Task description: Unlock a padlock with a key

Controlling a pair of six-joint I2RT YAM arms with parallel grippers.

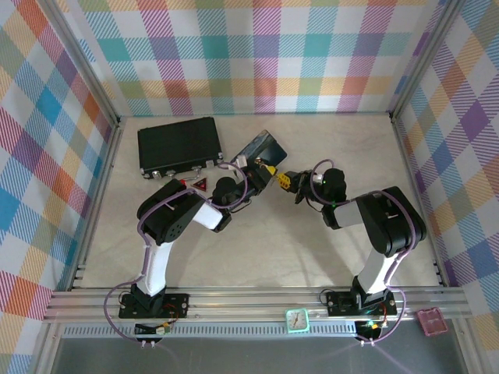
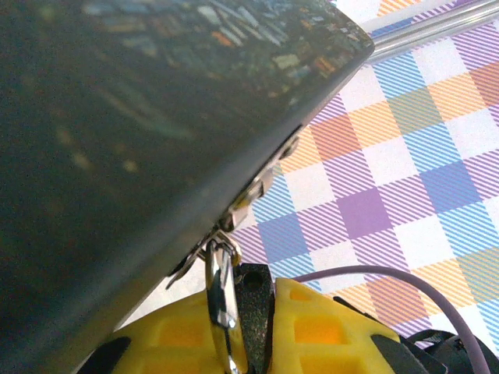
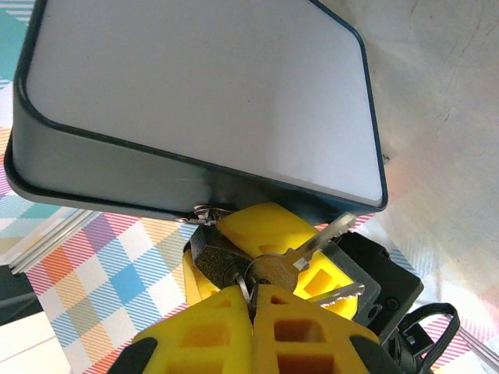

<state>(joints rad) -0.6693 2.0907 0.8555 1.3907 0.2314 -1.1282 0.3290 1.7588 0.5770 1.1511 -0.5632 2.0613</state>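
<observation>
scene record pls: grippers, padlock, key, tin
left gripper: shut on the padlock
right gripper: shut on the key, at its head end
padlock: at the tin latch; shackle state unclear
key: in the lock
tin: tilted
elsewhere: black case, red triangle

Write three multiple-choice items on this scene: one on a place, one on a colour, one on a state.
1. Where does the black case lie?
A) far left of the table
B) near right
C) near edge
2. What colour are the fingers?
A) red
B) yellow
C) green
3. How is the right gripper?
A) wide open
B) shut on the key
C) shut on the case
Answers:
1 A: the case sits at the far left.
2 B: the fingers show yellow.
3 B: its fingers pinch the key's head.
</observation>
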